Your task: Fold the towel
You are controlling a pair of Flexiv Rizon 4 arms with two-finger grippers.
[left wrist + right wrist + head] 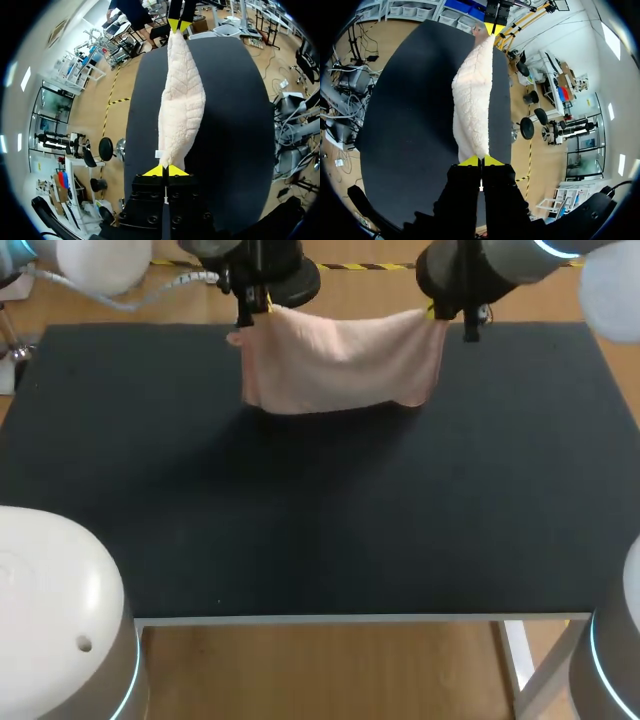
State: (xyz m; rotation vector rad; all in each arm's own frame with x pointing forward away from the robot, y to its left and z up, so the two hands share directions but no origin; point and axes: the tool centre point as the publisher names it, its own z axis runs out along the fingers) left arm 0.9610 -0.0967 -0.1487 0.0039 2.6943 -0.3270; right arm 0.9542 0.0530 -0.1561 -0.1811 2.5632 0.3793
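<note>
A pale pink towel [340,362] hangs stretched between my two grippers above the far edge of the black table [320,510]. My left gripper [250,308] is shut on its left top corner, my right gripper [437,312] on its right top corner. In the left wrist view the towel [181,100] runs from my own shut yellow fingertips [165,171] straight ahead to the other gripper [178,25]. The right wrist view shows the same: the towel [472,95] spans from my right gripper [481,161] to the left gripper [495,28]. Its lower edge hangs just above the tabletop.
The black tabletop [400,540] is bare in front of the towel. White arm bases stand at the near left [60,610] and near right [615,650] corners.
</note>
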